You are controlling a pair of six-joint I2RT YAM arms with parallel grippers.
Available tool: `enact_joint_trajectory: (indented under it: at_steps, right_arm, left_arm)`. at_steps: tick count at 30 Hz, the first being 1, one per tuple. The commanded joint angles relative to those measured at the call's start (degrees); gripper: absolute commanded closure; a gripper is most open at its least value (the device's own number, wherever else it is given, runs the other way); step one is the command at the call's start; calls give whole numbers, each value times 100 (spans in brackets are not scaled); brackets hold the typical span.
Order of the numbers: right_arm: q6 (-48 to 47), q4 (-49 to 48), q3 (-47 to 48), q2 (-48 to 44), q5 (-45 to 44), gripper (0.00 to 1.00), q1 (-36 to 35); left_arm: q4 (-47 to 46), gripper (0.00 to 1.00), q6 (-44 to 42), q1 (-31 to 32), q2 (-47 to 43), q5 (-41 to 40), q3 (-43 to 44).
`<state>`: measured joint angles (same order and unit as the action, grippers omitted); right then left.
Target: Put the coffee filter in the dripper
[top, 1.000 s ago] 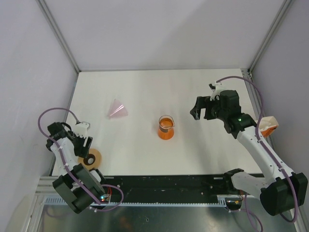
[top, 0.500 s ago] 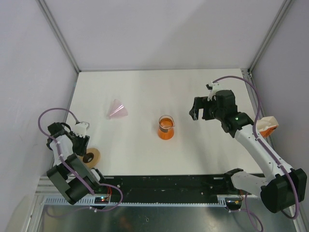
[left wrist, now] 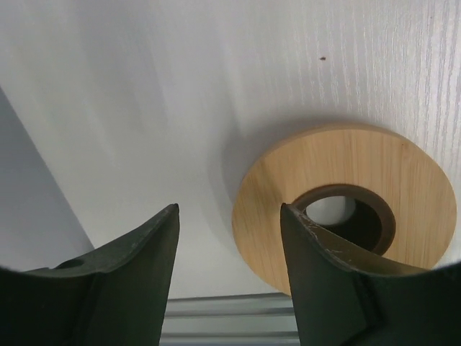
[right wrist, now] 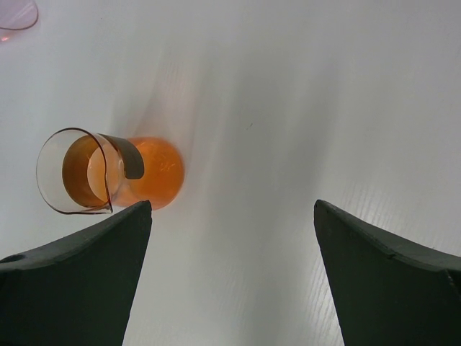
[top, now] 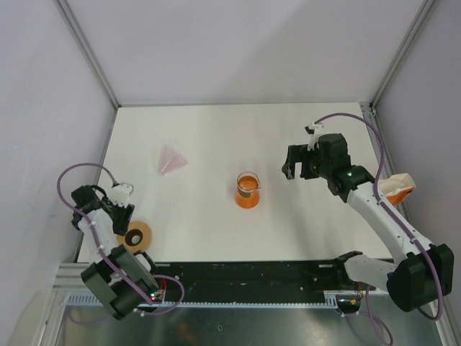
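Observation:
The coffee filter [top: 171,159], a pale-pink paper cone, lies on the white table at the far left; its edge shows in the right wrist view's top left corner [right wrist: 14,14]. The dripper [top: 248,190], a translucent orange cup, stands upright at the table's middle and appears left of the fingers in the right wrist view [right wrist: 108,173]. My right gripper [top: 297,163] is open wide and empty, hovering to the right of the dripper [right wrist: 232,205]. My left gripper [top: 124,220] is open and empty at the near left edge [left wrist: 229,209], well away from the filter.
A wooden ring [top: 137,236] with a dark inner hole lies at the near left, just beside my left fingers [left wrist: 346,209]. A white-and-orange packet [top: 400,186] sits off the table's right edge. Frame posts stand at the back corners.
My right gripper has stayed almost in place. The left arm has shifted slightly by the wooden ring. The filter looks slightly shifted to the far left.

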<state>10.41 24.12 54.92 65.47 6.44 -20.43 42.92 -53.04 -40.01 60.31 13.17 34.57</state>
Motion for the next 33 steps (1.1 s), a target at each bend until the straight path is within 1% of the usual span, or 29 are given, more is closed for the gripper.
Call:
enact_joint_trajectory:
  at_steps: [1, 6, 8, 10, 12, 15, 17, 19, 21, 23, 25, 27, 28, 29, 33]
  right_arm:
    - [-60, -213, 263, 110, -39, 1, -34]
    - [-53, -217, 342, 233, -25, 1, -83]
    - [-63, -209, 359, 270, -38, 1, -97]
    - [-65, -218, 366, 296, -51, 1, -112]
    - [-59, -222, 374, 312, -49, 1, -126]
    - [-71, -187, 391, 342, -66, 1, -159]
    - [-98, -135, 389, 343, -132, 1, -193]
    - [-135, -52, 388, 332, -228, 1, -221]
    - [-171, 19, 388, 321, -318, 1, -242]
    - [-198, 70, 388, 311, -382, 1, -249]
    - [-191, 76, 391, 296, -407, 1, -268]
    - [-174, 69, 389, 274, -413, 1, -286]
    - [-160, 68, 389, 261, -410, 1, -300]
    - [-148, 72, 388, 254, -412, 1, -315]
    - [-132, 121, 388, 195, -408, 1, -400]
  left_arm:
    - [209, 36, -148, -86, -430, -144, -77]
    - [496, 33, -278, -83, -322, -238, -116]
    - [522, 30, -407, -85, -267, -296, -207]
    - [522, 24, -530, -86, -180, -275, -258]
    - [520, 21, -556, -84, 15, -210, -192]
    - [524, 21, -440, -79, 422, -24, 28]
    - [520, 24, -388, -84, 732, 114, 102]
    - [524, 29, -365, -86, 1005, 177, 105]
    - [525, 37, -387, -81, 1197, 177, 86]
    - [525, 51, -377, -80, 1234, 179, 92]
    - [525, 70, -318, -85, 1140, 213, 151]
    - [529, 90, -204, -86, 1002, 292, 291]
    - [531, 95, -127, -86, 935, 366, 403]
    - [541, 97, -22, -73, 849, 443, 508]
    - [737, 100, 375, 103, 576, 670, 1014]
